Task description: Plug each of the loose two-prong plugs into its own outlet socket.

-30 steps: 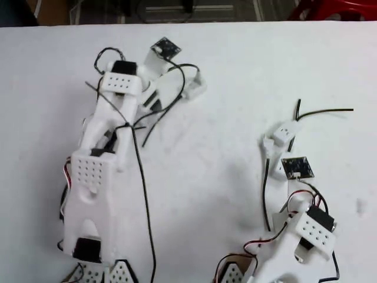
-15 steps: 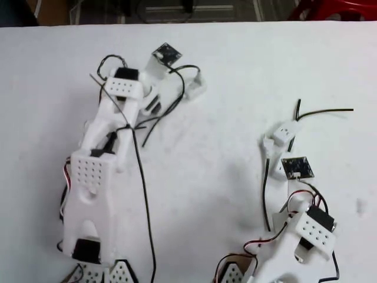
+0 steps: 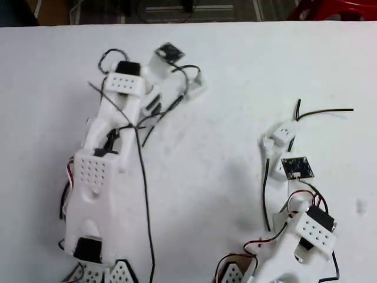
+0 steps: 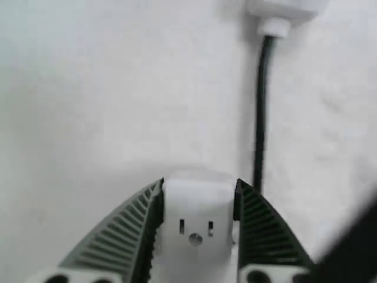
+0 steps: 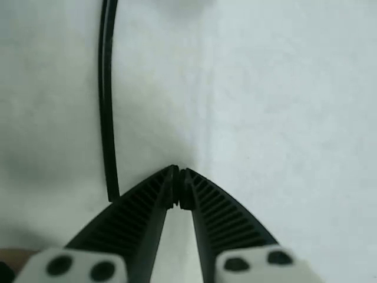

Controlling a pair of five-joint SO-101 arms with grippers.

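Socket [image 4: 196,215] | pinched in left gripper [image 4: 198,187], shifted slightly, ended near plug [image 4: 283,10], not touching | right gripper [image 5: 178,188] pressed together, unmoved, well apart from plug | nothing mated yet

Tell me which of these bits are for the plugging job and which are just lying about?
Job:
socket in left gripper
corded plug beyond it
corded white pieces near right gripper

Lying about:
red chair behind table
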